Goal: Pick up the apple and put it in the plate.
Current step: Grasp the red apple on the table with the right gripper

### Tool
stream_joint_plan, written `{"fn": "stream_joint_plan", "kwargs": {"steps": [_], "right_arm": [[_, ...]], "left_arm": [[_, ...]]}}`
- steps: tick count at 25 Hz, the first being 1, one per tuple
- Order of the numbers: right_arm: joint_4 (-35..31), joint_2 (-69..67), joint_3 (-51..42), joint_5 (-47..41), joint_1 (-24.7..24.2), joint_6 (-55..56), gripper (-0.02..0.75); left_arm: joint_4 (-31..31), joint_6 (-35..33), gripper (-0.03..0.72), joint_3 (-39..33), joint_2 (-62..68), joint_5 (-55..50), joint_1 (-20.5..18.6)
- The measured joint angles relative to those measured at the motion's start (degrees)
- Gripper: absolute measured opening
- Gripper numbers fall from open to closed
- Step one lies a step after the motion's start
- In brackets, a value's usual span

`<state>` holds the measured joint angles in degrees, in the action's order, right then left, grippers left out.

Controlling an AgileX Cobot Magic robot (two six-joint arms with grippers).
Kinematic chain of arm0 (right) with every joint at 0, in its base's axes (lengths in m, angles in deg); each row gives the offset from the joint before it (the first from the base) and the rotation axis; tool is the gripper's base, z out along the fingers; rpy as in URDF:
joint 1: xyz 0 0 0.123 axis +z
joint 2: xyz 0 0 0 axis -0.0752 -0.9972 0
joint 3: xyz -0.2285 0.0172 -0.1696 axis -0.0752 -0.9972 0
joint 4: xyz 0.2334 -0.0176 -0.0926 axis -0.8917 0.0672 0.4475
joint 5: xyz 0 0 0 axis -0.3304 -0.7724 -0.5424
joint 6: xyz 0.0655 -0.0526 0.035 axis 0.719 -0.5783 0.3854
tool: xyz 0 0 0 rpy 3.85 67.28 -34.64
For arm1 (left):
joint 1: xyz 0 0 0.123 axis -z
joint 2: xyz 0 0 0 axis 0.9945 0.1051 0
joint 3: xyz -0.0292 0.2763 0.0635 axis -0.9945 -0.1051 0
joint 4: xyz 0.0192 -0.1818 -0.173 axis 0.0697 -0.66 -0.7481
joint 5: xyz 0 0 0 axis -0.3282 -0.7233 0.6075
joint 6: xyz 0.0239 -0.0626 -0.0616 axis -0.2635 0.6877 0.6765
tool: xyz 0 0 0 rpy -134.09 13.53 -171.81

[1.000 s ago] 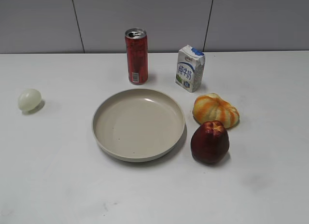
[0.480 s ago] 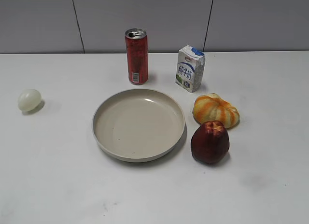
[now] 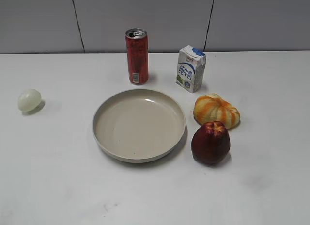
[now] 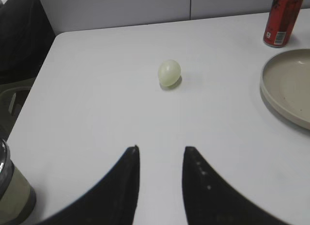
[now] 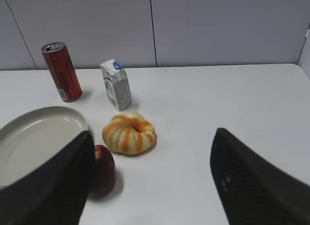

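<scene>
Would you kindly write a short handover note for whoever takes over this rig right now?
Left gripper: open, empty, above bare table short of the small pale round ball.
Right gripper: wide open, empty, above the table near the fruit.
Dark maroon-red apple: on the table right of the large beige round plate, in front of the orange-and-cream ribbed pumpkin-like object.
Done: nothing.
Left: grasp the apple, probably with the right gripper, and put it in the plate.

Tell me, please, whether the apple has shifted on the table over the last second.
No. The apple sits just as before, right of the plate and in front of the striped pumpkin, touching neither gripper.
</scene>
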<state>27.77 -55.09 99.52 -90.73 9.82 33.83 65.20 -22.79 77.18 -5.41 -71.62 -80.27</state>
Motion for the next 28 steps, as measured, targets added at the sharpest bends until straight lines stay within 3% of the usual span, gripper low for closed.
{"fn": "stream_joint_plan", "kwargs": {"steps": [8,15,18,21,28], "right_arm": [[-14.05,-32.89,4.54,2.87,1.18,-11.73,0.592],[-15.79,-62.98,20.17,-8.45,8.00,-13.23,0.592],[-13.87,-72.15,27.57,-12.26,12.42,-12.77,0.592],[-7.37,-79.15,33.69,-14.04,16.73,-8.32,0.592],[-0.31,-88.55,41.03,-15.40,20.73,-2.20,0.592]], "left_arm": [[0.00,0.00,0.239,0.00,0.00,0.00,0.00],[0.00,0.00,0.239,0.00,0.00,0.00,0.00],[0.00,0.00,0.239,0.00,0.00,0.00,0.00],[0.00,0.00,0.239,0.00,0.00,0.00,0.00],[0.00,0.00,0.239,0.00,0.00,0.00,0.00]]}}
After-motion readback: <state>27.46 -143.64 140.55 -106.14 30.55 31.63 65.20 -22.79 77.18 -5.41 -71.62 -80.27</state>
